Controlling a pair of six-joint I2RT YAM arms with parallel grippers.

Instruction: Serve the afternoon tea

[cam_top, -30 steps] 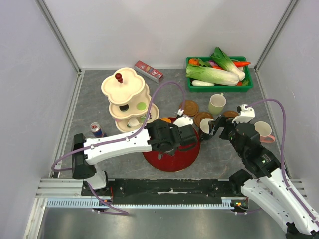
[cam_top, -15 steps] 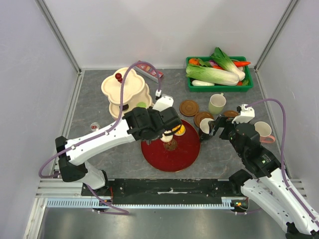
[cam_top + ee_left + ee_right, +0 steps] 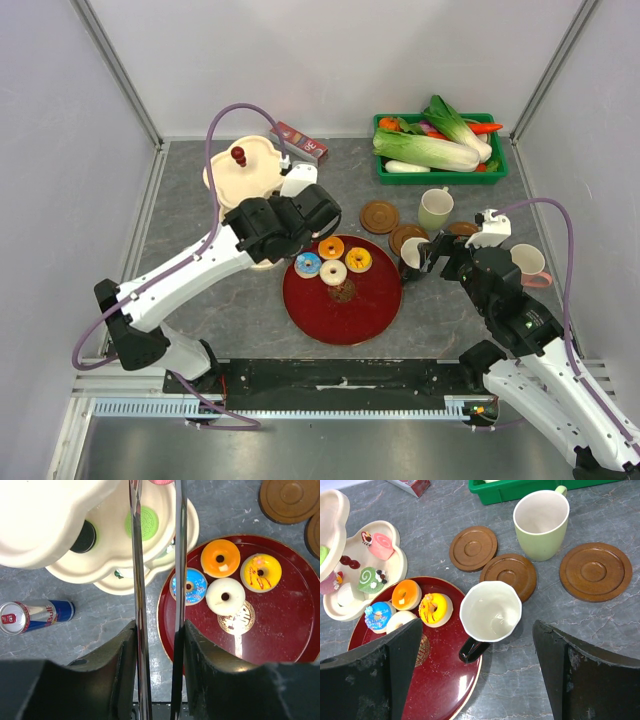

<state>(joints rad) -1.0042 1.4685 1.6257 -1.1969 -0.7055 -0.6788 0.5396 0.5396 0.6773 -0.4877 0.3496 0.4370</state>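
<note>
Our left gripper (image 3: 156,486), pinched on a pink sweet (image 3: 161,481), hovers at the tiered stand (image 3: 50,510); we should lower gently onto a bare spot, while the right gripper (image 3: 476,625) gapes wide.

the near half of the red tray (image 3: 345,325) lies bare, with open grey table (image 3: 250,310) on its near and left sides. four donuts (image 3: 332,272) crowd its far rim. the tall tiered stand (image 3: 228,178) blocks the far left, with a can (image 3: 35,616) standing near its foot. to the right, the white mug (image 3: 490,611), three coasters (image 3: 508,576) and the pale green mug (image 3: 541,525) leave only narrow gaps.
</note>
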